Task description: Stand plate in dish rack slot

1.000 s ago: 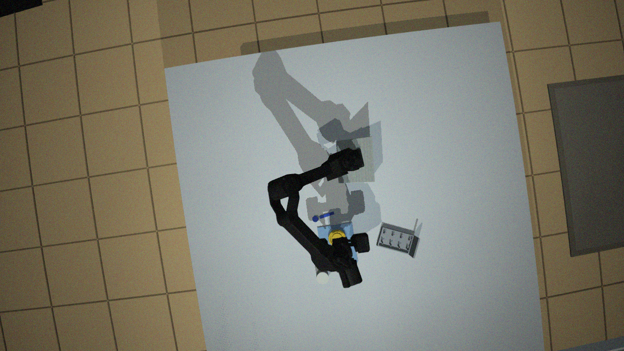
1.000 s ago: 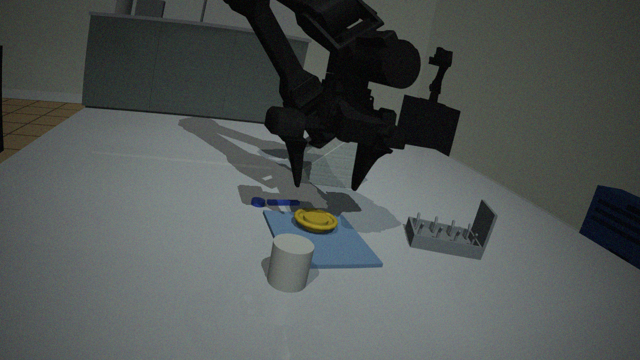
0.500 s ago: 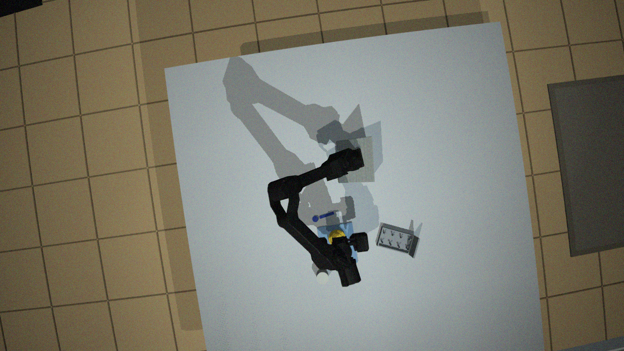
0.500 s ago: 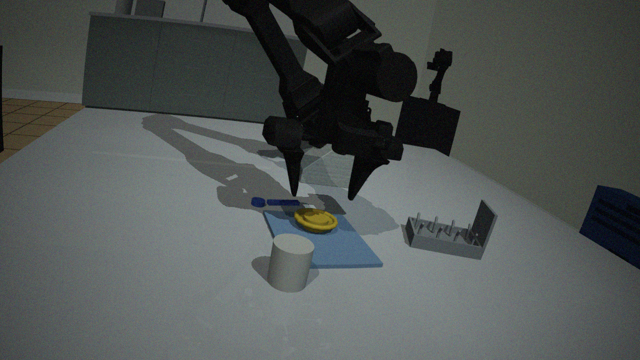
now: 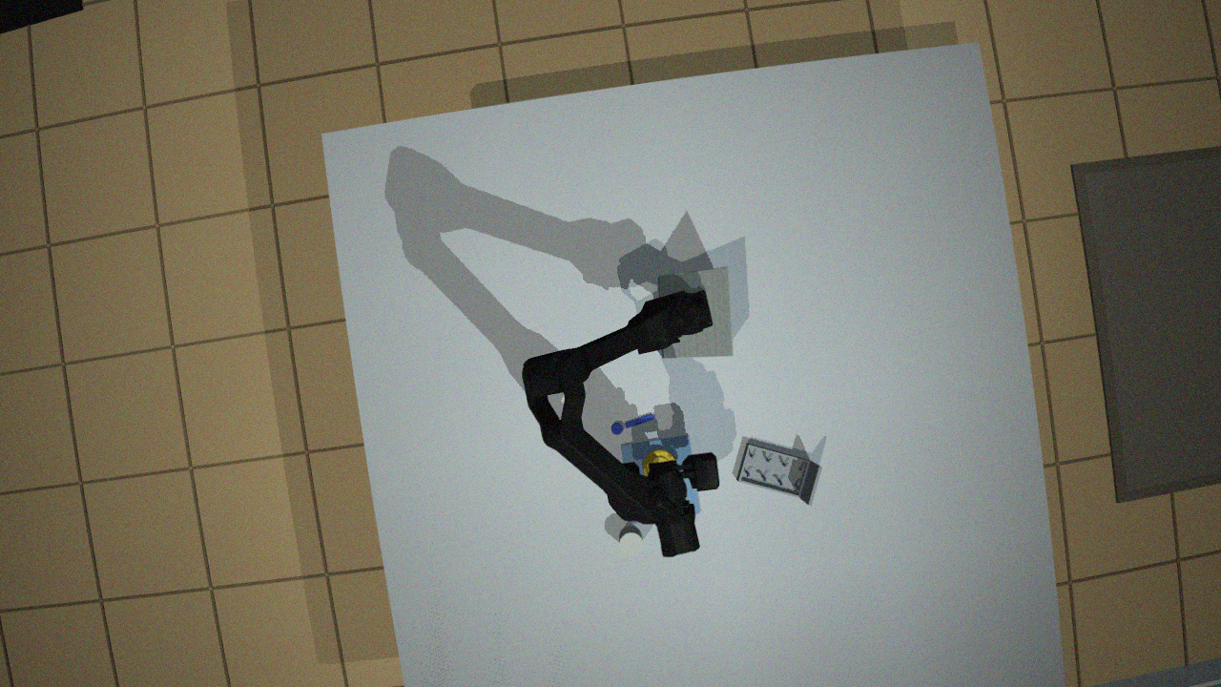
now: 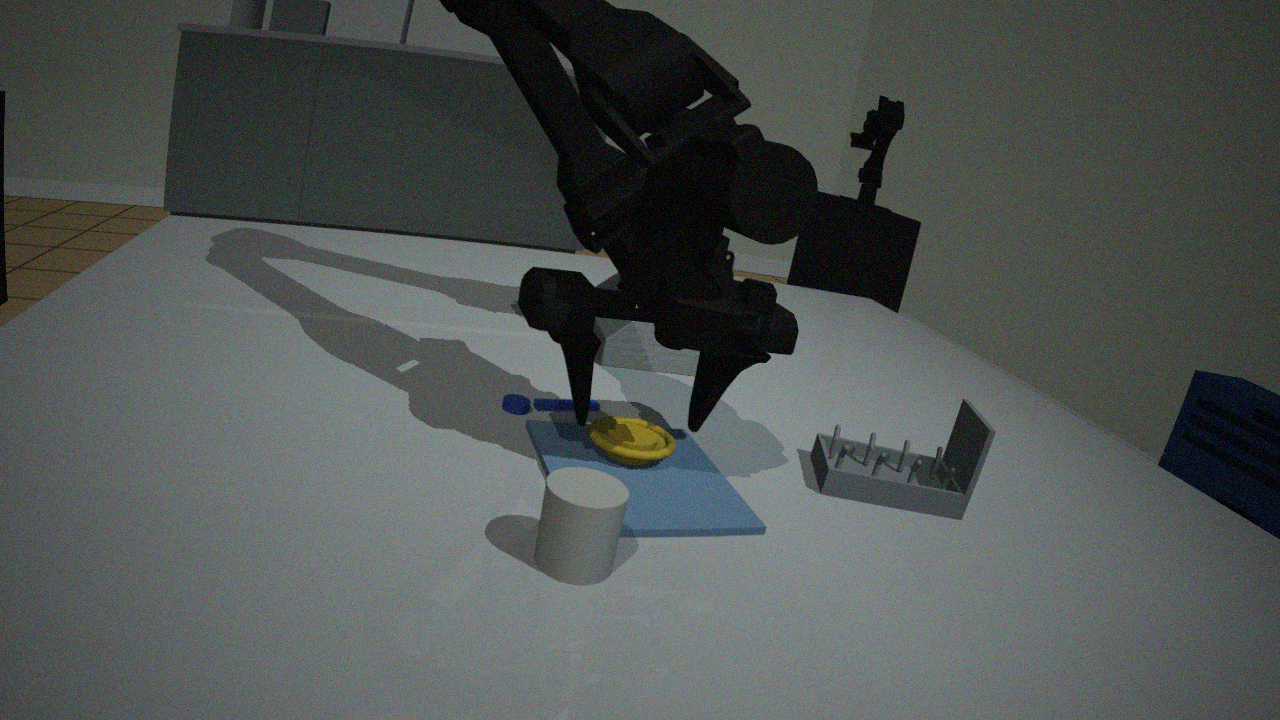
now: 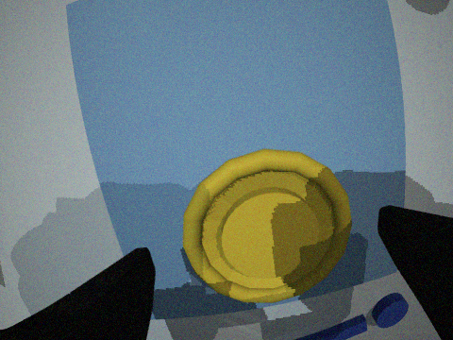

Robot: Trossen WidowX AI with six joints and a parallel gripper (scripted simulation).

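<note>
The yellow plate (image 5: pixel 659 461) (image 6: pixel 631 440) (image 7: pixel 267 234) lies flat near the back edge of a blue mat (image 6: pixel 680 501) (image 7: pixel 240 70). My gripper (image 6: pixel 638 420) (image 7: pixel 270 242) is open and points straight down over the plate. One fingertip stands on each side of the plate's rim, and the plate is between the fingers. The grey dish rack (image 5: pixel 773 468) (image 6: pixel 881 492), with upright pegs and a tall end panel, stands on the table to the right of the mat, apart from it. In the overhead view the wrist hides part of the mat and the fingers.
A blue spoon (image 5: pixel 631 423) (image 6: pixel 554 404) (image 7: pixel 327 336) lies just behind the mat. A pale cylinder cup (image 5: pixel 630 539) (image 6: pixel 580 523) stands at the mat's front left corner. A grey wedge block (image 5: pixel 713 324) (image 6: pixel 631 347) sits farther back. A blue crate (image 6: pixel 1226 447) is at the far right.
</note>
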